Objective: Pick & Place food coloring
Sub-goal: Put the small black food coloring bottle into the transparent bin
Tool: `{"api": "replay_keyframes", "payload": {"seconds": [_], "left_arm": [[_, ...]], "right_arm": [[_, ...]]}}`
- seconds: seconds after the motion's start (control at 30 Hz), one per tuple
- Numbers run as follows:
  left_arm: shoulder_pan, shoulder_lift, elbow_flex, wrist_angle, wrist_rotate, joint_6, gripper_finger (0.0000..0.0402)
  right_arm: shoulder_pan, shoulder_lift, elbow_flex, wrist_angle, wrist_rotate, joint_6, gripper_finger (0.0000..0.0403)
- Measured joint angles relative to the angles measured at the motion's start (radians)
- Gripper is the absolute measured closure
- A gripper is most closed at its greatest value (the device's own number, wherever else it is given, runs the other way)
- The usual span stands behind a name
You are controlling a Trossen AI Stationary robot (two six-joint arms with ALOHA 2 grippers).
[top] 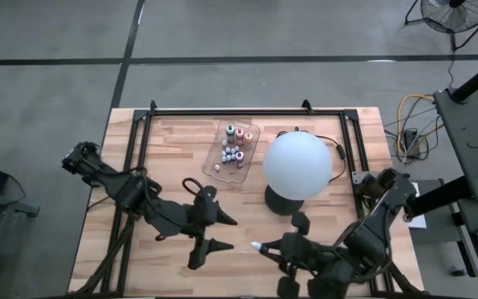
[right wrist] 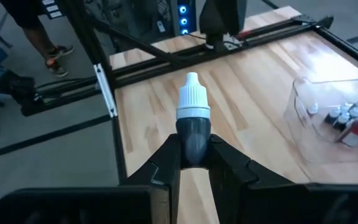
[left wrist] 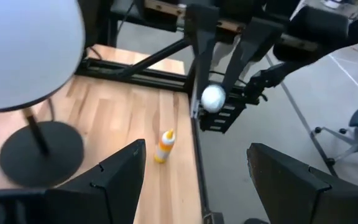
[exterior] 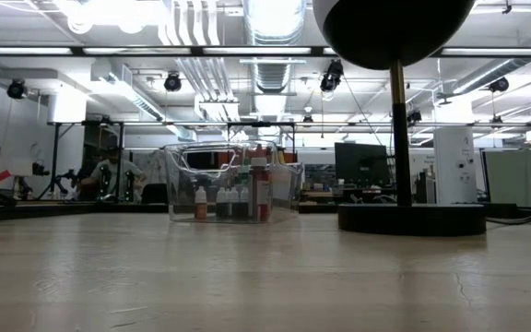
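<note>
A clear plastic tray (top: 251, 133) at the far middle of the table holds several tiny food coloring bottles (top: 232, 148); they also show in the low view (exterior: 233, 198) and the right wrist view (right wrist: 353, 121). One yellow-orange bottle (left wrist: 164, 146) stands upright on the table near its near edge. My right gripper (top: 265, 248) is at the near middle, shut on a dark bottle with a white cap (right wrist: 193, 106). My left gripper (top: 214, 232) is left of it, open and empty, its fingers (left wrist: 117, 174) wide apart. My right gripper pinches the dark bottle's body (right wrist: 194, 138) between its two fingers. The bottle lies along the fingers, and its white cap (right wrist: 192, 102) sticks out past the fingertips toward the table's left. It is lifted clear of the table, roughly level.
A big white globe lamp (top: 297, 164) on a black round base (exterior: 411, 219) stands right of the tray, with a cord running to the right. Black frame rails (top: 222, 110) run along the table's far, left and right edges. A person's legs (right wrist: 39, 37) show beyond the table.
</note>
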Motion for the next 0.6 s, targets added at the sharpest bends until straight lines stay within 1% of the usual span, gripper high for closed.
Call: {"api": "replay_keyframes", "payload": {"seconds": [0.3,0.5,0.6], "left_arm": [[0.001,0.062,0.000,0.101,0.028,0.025,0.0150],[0.006,0.105,0.000,0.170,0.032,0.028,0.0150],[0.008,0.117,-0.002,0.167,0.032,0.038,0.0150]], "right_arm": [[-0.023,0.088,0.116,-0.006,-0.004,-0.073,0.0349],[-0.036,0.092,0.113,-0.002,-0.006,-0.076,0.0349],[-0.042,0.091,0.112,0.008,-0.004,-0.082,0.0349]]}}
